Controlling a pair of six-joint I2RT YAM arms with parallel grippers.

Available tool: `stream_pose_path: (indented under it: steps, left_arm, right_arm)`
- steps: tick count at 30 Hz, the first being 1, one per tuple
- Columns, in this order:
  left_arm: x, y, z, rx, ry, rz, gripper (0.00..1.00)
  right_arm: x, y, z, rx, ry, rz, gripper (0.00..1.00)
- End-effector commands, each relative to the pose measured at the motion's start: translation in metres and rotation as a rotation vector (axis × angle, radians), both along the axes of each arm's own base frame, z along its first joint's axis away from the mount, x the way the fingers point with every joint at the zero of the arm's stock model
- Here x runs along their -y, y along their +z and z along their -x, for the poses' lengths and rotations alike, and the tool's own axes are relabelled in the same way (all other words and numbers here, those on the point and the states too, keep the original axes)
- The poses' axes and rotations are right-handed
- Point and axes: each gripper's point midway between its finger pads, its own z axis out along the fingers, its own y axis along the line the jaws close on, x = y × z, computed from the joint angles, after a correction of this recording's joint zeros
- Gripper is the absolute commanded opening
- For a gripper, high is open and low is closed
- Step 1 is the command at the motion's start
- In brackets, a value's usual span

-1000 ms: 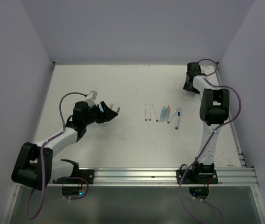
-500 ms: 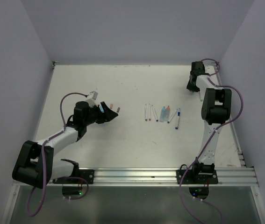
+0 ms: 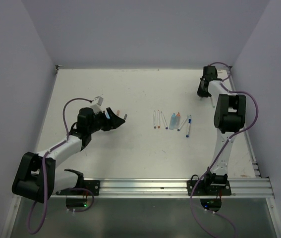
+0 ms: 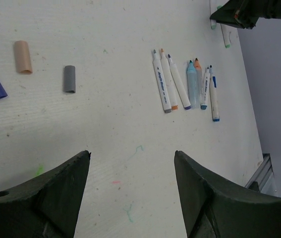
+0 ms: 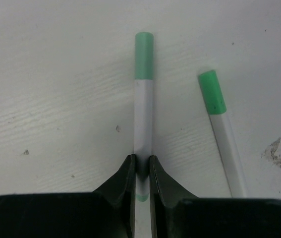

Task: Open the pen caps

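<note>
Pinching a slim white-barrelled pen (image 5: 143, 119) low on its barrel, the right gripper (image 5: 141, 163) leaves the stubby green plastic cap (image 5: 144, 55) exposed at the white bench's (image 3: 130, 89) far right (guessing so it can be pulled off). The left gripper (image 4: 132, 163) hovers spread by a loose grey plastic cap (image 4: 69, 78).

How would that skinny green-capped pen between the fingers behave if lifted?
The green-capped pen looks straight and rigid, so it probably won't droop. Its barrel is round and smooth, so it may slip or pivot in the right gripper, and roll if dropped.
</note>
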Motion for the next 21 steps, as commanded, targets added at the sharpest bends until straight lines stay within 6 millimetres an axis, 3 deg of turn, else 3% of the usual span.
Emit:
stream_pose_path:
  steps: [1,6,7,9,10,12,13,14,16,17,18,21]
  left_arm:
    - [0.006,0.029,-0.006,0.066,-0.029,0.016,0.73]
    - [0.011,0.045,-0.015,0.068,-0.04,0.026,0.73]
    - [0.012,0.045,-0.015,0.058,-0.043,0.028,0.74]
    - [0.014,0.048,-0.016,0.054,-0.049,0.04,0.74]
    - [0.016,0.051,-0.018,0.058,-0.053,0.048,0.75]
    - [0.019,0.055,-0.018,0.052,-0.059,0.074,0.75]
    - [0.02,0.057,-0.02,0.055,-0.059,0.086,0.76]
    - [0.023,0.06,-0.019,0.055,-0.071,0.103,0.76]
    - [0.028,0.063,-0.021,0.047,-0.073,0.153,0.76]
    - [0.031,0.062,-0.018,0.034,-0.091,0.177,0.76]
    - [0.035,0.063,-0.021,0.023,-0.091,0.216,0.76]
    - [0.044,0.061,-0.018,-0.023,-0.121,0.292,0.76]
  right_arm:
    - [-0.027,0.036,0.006,0.055,0.083,-0.011,0.0]
    - [-0.097,0.077,0.028,0.094,0.198,-0.006,0.0]
    - [-0.121,0.081,0.035,0.094,0.241,0.005,0.0]
    - [-0.139,0.086,0.052,0.079,0.273,0.005,0.0]
    - [-0.16,0.101,0.062,0.107,0.314,-0.016,0.0]
    - [-0.186,0.1,0.085,0.097,0.38,-0.093,0.0]
    - [-0.204,0.114,0.097,0.124,0.424,-0.119,0.0]
    - [-0.212,0.105,0.112,0.099,0.452,-0.136,0.0]
    - [-0.244,0.109,0.134,0.103,0.563,-0.196,0.0]
    - [-0.247,0.109,0.147,0.104,0.585,-0.199,0.0]
    - [-0.27,0.113,0.162,0.113,0.663,-0.253,0.0]
    - [-0.293,0.114,0.191,0.119,0.757,-0.305,0.0]
